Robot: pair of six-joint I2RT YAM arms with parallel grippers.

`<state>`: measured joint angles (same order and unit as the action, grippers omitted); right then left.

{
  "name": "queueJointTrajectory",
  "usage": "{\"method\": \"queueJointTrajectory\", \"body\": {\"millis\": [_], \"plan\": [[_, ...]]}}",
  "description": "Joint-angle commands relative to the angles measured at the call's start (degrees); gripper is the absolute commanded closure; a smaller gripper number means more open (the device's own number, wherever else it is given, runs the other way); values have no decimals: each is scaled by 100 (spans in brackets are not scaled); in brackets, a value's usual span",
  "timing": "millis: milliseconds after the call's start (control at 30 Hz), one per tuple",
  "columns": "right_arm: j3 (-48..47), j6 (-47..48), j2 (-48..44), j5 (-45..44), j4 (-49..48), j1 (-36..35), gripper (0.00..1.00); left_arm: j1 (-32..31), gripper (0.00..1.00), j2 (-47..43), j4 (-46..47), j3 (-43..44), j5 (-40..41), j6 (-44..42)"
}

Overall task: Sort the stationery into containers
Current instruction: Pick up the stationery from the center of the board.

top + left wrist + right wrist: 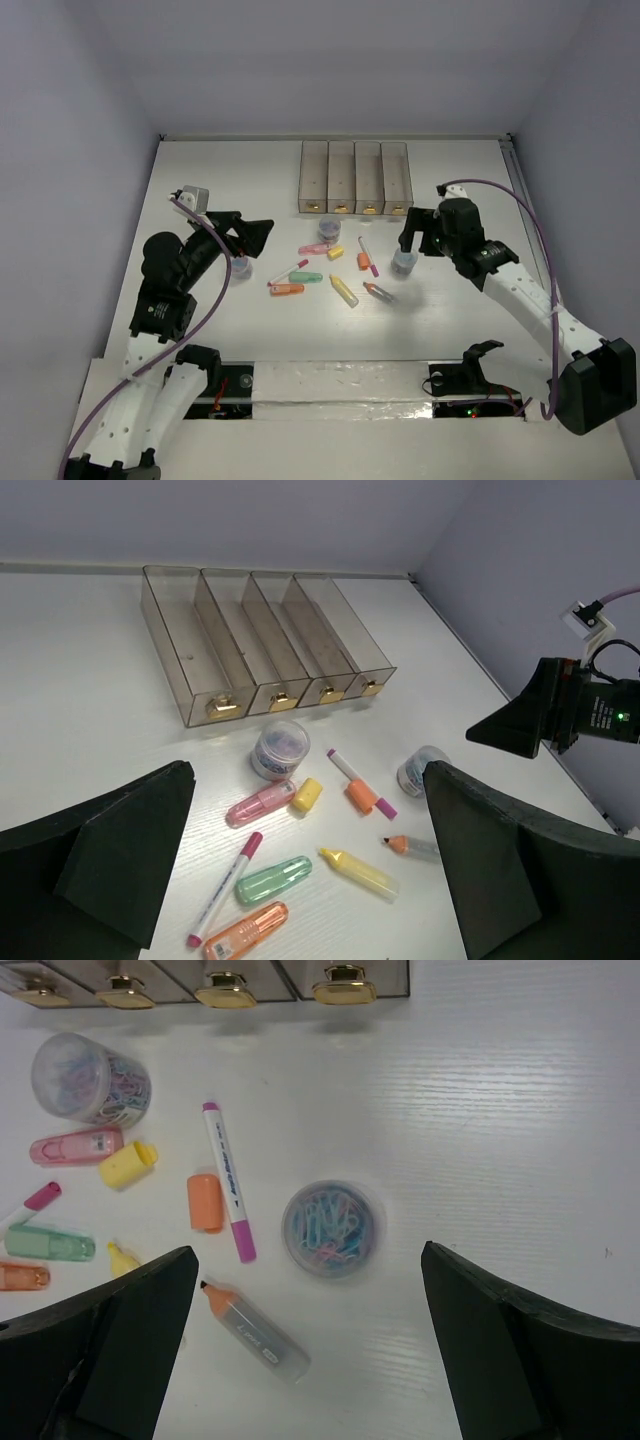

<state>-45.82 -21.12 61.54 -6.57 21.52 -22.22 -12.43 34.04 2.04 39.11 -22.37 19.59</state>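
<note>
Stationery [343, 290] loose on table [220, 180], both claws open.
Lies scattered just in front of the four joined containers [355, 165], outside them. Left claw [255, 238] spread wide near the markers [310, 277], holding nothing; right claw [412, 243] spread wide over a round tub of clips [328, 1228]; second tub [88, 1078] beside the pink marker [75, 1146].

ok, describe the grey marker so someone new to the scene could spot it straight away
From the row of four bins at the far side of the table, come nearer to the scattered markers. The grey marker lies at their near right edge, just left of the right-hand tub of paper clips. It alone has a translucent grey barrel with an orange tip.
</note>
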Motion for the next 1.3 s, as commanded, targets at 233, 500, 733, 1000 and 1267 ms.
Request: {"method": "queueJointTrajectory", "body": {"millis": [233,500,733,1000,1267], "plan": [[-357,117,217,-310,160,-46,0,-41,1,23,279,18,49,79],[-436,117,630,-424,142,-256,0,-93,1,15,262,61,-189,-210],[-489,144,1228,-722,63,-529,0,-93,1,-3,218,53,-154,-228],[-427,109,1773,-987,-165,-529,2,-93,1,-20,288,35,-347,-237],[-735,117,2318,-855,-201,-529,16,-93,1,-29,244,44,-277,-263]]}}
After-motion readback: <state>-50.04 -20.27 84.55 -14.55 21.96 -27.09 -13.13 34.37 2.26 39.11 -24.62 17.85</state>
